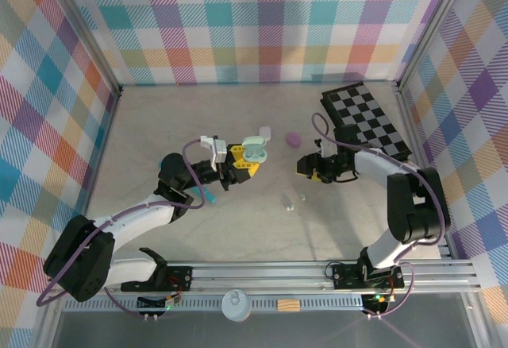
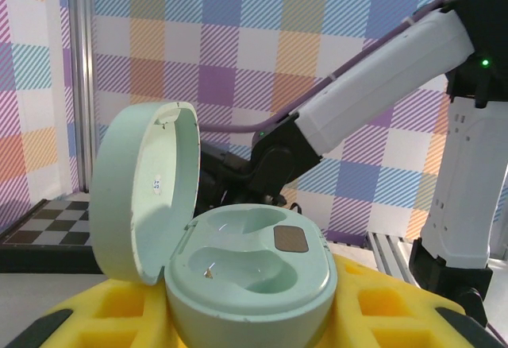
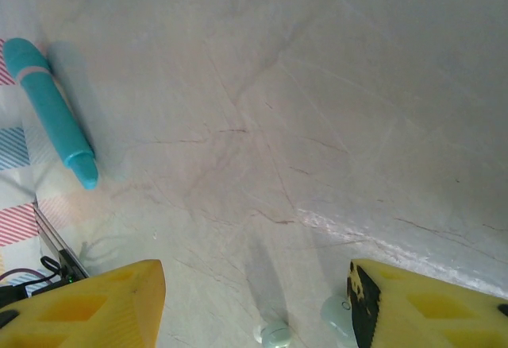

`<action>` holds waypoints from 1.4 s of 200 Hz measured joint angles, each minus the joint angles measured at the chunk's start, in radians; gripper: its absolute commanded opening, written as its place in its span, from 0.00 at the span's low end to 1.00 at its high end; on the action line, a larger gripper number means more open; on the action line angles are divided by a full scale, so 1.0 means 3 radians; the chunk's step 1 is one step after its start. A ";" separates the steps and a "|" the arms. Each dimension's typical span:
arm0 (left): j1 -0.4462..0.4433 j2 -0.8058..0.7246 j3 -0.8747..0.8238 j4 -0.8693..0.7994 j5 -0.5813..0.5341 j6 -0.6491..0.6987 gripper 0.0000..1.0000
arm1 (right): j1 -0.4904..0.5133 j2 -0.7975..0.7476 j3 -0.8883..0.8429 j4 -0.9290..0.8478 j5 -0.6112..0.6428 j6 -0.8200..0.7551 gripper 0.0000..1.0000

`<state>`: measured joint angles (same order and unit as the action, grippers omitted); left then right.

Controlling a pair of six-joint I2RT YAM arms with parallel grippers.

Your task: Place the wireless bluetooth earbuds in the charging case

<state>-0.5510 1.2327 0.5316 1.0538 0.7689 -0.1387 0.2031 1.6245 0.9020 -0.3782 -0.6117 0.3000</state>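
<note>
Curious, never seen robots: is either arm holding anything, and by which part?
The left gripper clamps the open mint charging case by its base, lid free. The right gripper holds nothing.

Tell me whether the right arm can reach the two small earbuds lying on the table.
Probably yes. The right gripper hangs open close by the earbuds, which lie loose on the table with nothing over them; the teal cylinder lies well aside.
</note>
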 measured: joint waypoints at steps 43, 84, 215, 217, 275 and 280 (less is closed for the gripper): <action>0.0005 0.0001 0.0000 0.0027 0.0003 -0.0024 0.31 | 0.0000 0.0195 -0.0031 0.0088 -0.0095 -0.0004 0.62; 0.0046 0.0001 0.0000 0.0107 0.0015 -0.0065 0.31 | 0.0000 0.0226 -0.0123 0.0151 -0.0125 -0.0017 0.62; 0.0100 0.0061 0.0000 0.0169 0.0090 -0.0099 0.31 | 0.0043 0.0198 -0.0347 0.0197 -0.0159 -0.0153 0.56; 0.0100 0.0065 0.0000 0.0170 0.0090 -0.0100 0.31 | 0.0048 0.0191 -0.0356 0.0193 -0.0159 -0.0153 0.56; 0.0117 0.0183 0.0005 0.0264 0.0151 -0.0193 0.31 | 0.0112 0.0062 -0.0459 0.0118 -0.0174 -0.0150 0.55; 0.0122 0.0183 0.0005 0.0273 0.0151 -0.0200 0.31 | 0.0113 0.0062 -0.0459 0.0118 -0.0174 -0.0151 0.54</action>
<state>-0.5144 1.2877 0.5331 1.1358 0.8143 -0.1986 0.2371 1.6432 0.7643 -0.3428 -0.6640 0.2546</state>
